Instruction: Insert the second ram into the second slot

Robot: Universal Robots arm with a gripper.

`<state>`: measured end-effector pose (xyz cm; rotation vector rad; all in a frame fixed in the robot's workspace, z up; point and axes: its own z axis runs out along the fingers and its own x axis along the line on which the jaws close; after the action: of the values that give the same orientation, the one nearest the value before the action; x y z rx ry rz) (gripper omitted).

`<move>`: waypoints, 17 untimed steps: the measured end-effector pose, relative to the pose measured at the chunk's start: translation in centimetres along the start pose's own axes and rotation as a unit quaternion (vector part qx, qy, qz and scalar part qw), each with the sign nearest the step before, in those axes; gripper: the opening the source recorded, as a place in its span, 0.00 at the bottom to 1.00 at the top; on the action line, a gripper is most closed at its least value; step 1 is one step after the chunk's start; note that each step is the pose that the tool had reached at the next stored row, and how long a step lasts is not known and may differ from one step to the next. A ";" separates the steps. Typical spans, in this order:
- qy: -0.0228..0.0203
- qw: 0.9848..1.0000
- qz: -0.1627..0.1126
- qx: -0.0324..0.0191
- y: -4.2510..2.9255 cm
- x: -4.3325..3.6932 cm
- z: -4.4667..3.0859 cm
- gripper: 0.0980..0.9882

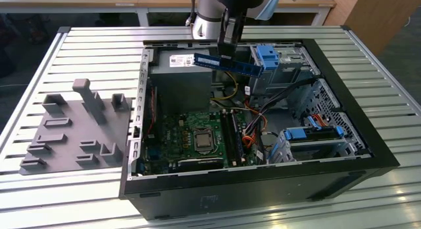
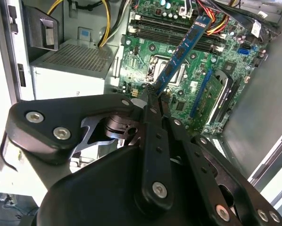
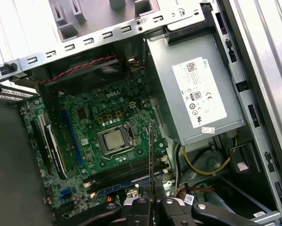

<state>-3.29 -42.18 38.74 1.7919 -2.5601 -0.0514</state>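
The claw (image 1: 226, 54) is clenched on the second ram (image 1: 228, 64), holding the stick in the air above the open computer case (image 1: 348, 120). In the exterior view the stick hangs at 12 o'clock from the motherboard (image 1: 191, 135), apart from the memory slots (image 1: 231, 135). A blue drive bracket (image 1: 268, 56) sits just at its 3 o'clock, and cables (image 1: 257, 108) run beside the slots.

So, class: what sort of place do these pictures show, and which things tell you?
Probably a robotics lab or test bench: an open computer case lies on a slatted metal table, a grey fixture block beside it, and the gripper holds the second ram over it.
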 end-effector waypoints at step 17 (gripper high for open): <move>-0.001 0.999 0.040 0.000 0.00 0.00 0.00 0.04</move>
<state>-3.29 -42.18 38.74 1.6879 -2.6313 -0.0524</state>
